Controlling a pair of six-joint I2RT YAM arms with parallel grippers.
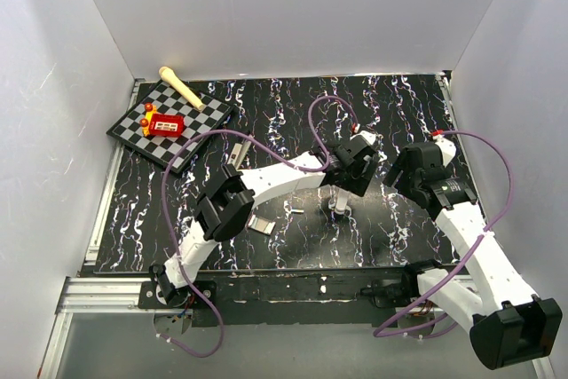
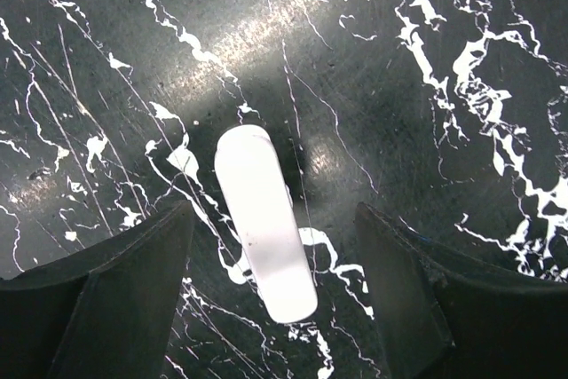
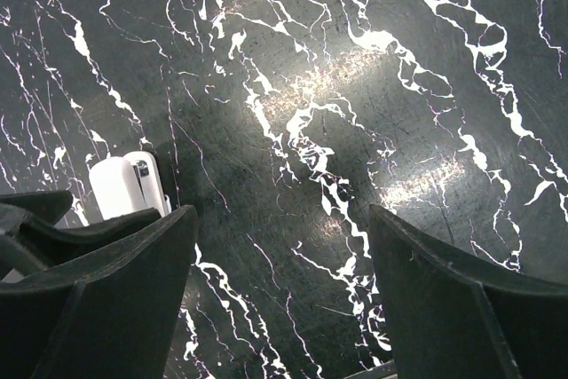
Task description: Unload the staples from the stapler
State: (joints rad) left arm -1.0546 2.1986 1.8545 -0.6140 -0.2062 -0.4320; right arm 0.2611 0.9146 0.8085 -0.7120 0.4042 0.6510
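The stapler [image 1: 238,153] is a white rounded oblong piece lying on the dark marbled table [image 1: 293,113], right of centre and close to my left gripper. The staples [image 1: 297,211] show as a tiny grey strip near the table's middle. My left gripper [image 1: 341,204] [image 2: 273,210] is open, pointing down, its fingers either side of the stapler with a gap on each side. My right gripper [image 1: 395,177] [image 3: 282,215] is open over bare table. The stapler, with its metal part showing, lies just left of the right gripper's left finger.
A flat silvery rectangle [image 1: 259,224] lies near the left arm's elbow. At the back left sits a chessboard [image 1: 200,135] carrying a small red-and-white box [image 1: 166,124], with a wooden stick [image 1: 182,86] at its far edge. White walls enclose the table.
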